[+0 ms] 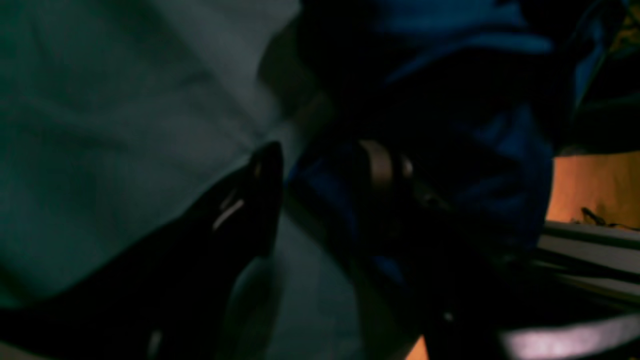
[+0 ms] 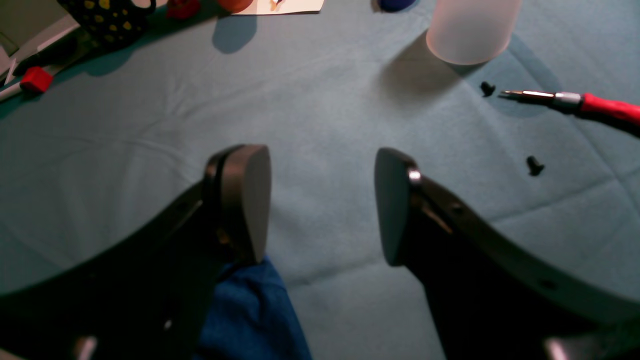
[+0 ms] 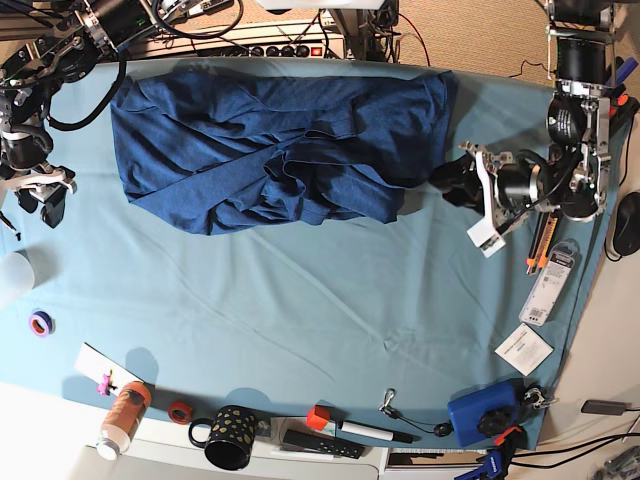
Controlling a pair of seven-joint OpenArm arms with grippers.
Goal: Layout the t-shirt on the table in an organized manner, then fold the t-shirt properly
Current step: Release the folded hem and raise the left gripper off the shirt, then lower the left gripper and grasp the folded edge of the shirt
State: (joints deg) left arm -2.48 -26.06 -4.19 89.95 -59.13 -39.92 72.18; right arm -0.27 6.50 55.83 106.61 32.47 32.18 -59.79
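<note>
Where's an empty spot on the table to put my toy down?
The widest bare patch of table lies between the t-shirt and the mug at the near edge. That near edge and the side by the screwdrivers are crowded.

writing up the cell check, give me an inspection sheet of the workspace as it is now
surface: table under a light teal cloth, faint creases, front half bare.
job's things: t-shirt lies bunched and wrinkled along the far edge, not yet folded.
clutter: spotted mug, orange bottle, red-handled screwdriver, frosted cup, two small black screws, blue box.
grippers: left gripper at the shirt's edge, blurred, hold unclear; right gripper open above bare cloth, holding nothing.
cables: black leads and a power strip behind the table.
surroundings: beige carpet beyond the far edge.
</note>
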